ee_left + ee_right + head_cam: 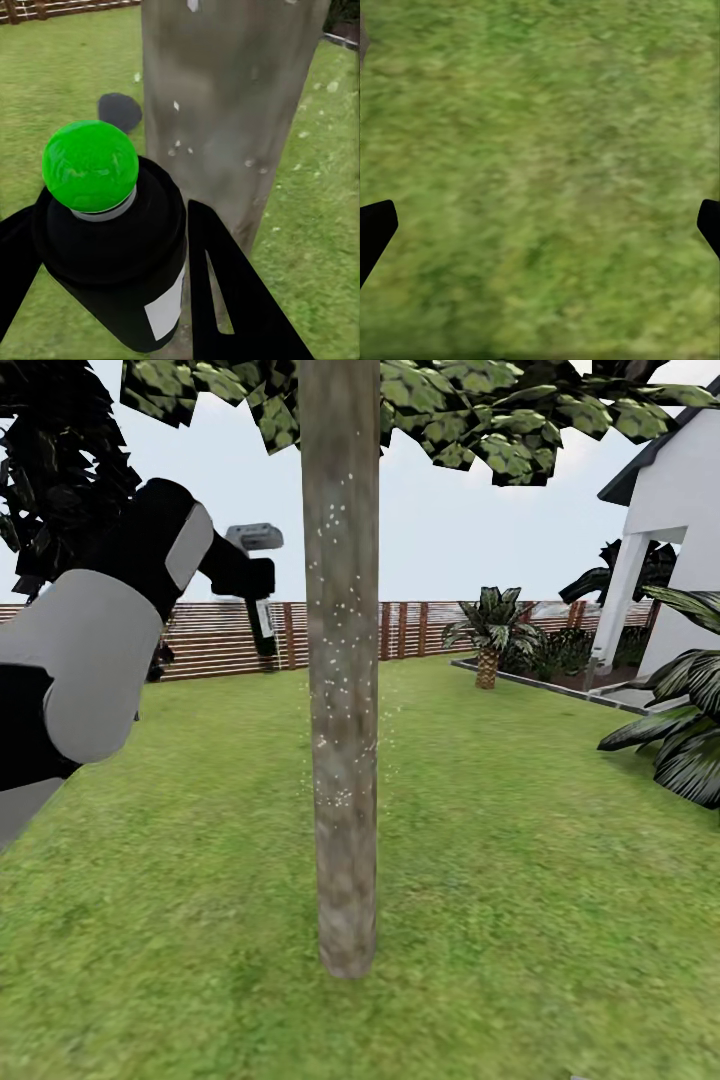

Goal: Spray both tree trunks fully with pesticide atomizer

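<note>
Flat, bright daylight, no glare, pale overcast sky (440, 530). Small dark round shadow (119, 110) on green grass lawn (67, 75) beside mottled grey-brown tree trunk (225, 112). Right wrist view blurred, grass smeared. Head view sharp centrally, leafy canopy blocky.

the trunk (342, 690) is standing at the frame's centre, blocking the way straight ahead, just right of the left gripper (262, 585) that is clasping the atomizer (112, 232). open lawn (520, 860) is lying on both sides of the trunk. palm fronds (680, 730) are crowding the right edge, and leaves (450, 410) are hanging across the top.
</note>
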You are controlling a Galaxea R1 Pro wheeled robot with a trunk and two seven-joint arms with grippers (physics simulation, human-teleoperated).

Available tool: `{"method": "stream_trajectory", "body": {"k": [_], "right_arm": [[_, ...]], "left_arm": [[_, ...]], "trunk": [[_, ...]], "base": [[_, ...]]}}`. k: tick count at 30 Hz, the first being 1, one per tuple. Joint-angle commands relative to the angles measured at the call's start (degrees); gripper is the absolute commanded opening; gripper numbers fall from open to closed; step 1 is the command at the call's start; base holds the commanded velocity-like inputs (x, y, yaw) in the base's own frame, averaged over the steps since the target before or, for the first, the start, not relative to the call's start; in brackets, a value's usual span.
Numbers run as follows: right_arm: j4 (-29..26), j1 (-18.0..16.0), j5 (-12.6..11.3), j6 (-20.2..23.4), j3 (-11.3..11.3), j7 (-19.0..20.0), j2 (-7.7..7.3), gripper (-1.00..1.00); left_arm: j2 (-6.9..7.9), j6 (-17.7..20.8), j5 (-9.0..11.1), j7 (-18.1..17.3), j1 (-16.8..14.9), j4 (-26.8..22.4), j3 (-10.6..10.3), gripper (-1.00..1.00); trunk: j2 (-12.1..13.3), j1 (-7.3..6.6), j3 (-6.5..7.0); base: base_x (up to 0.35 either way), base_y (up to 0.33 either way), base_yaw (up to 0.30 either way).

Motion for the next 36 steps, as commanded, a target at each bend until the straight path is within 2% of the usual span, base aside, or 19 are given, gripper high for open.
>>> {"method": "stream_trajectory", "body": {"k": [1, 13, 16, 21, 25, 30, 36], "right_arm": [[0.0, 0.0, 0.0, 0.0, 0.0, 0.0, 0.0, 1.0], [0.0, 0.0, 0.0, 0.0, 0.0, 0.0, 0.0, 1.0], [0.0, 0.0, 0.0, 0.0, 0.0, 0.0, -0.03, 1.0], [0.0, 0.0, 0.0, 0.0, 0.0, 0.0, -0.08, 1.0], [0.0, 0.0, 0.0, 0.0, 0.0, 0.0, -0.08, 1.0], [0.0, 0.0, 0.0, 0.0, 0.0, 0.0, -0.08, 1.0], [0.0, 0.0, 0.0, 0.0, 0.0, 0.0, -0.08, 1.0]], "left_arm": [[0.0, 0.0, 0.0, 0.0, -0.6, 0.0, 0.0, -1.0], [0.0, 0.1, 0.0, 0.0, -5.4, 0.1, 0.0, -1.0], [0.12, 0.1, 0.0, 0.0, -5.7, 3.8, 0.1, -1.0], [1.99, -0.1, 0.1, 0.2, -5.7, 9.3, 0.6, -1.0], [2.55, -0.3, 0.1, 0.2, -5.7, 12.5, 0.7, -1.0], [4.37, -0.3, 0.1, 0.2, -5.7, 12.9, 0.7, -1.0], [4.63, -0.4, 0.1, 0.2, -5.7, 13.7, 0.7, -1.0]], "trunk": [[0.0, 0.0, -0.01], [0.0, 0.0, -0.01], [0.0, 0.0, -0.01], [0.0, 0.0, -0.01], [0.0, 0.0, -0.01], [0.0, 0.0, -0.01], [0.0, 0.0, -0.01]], "base": [[0.0, 0.0, 0.0], [0.0, 0.0, 0.0], [0.0, 0.0, 0.0], [0.0, 0.0, 0.0], [0.0, 0.0, 0.0], [0.0, 0.0, 0.0], [0.0, 0.0, 0.0]]}}
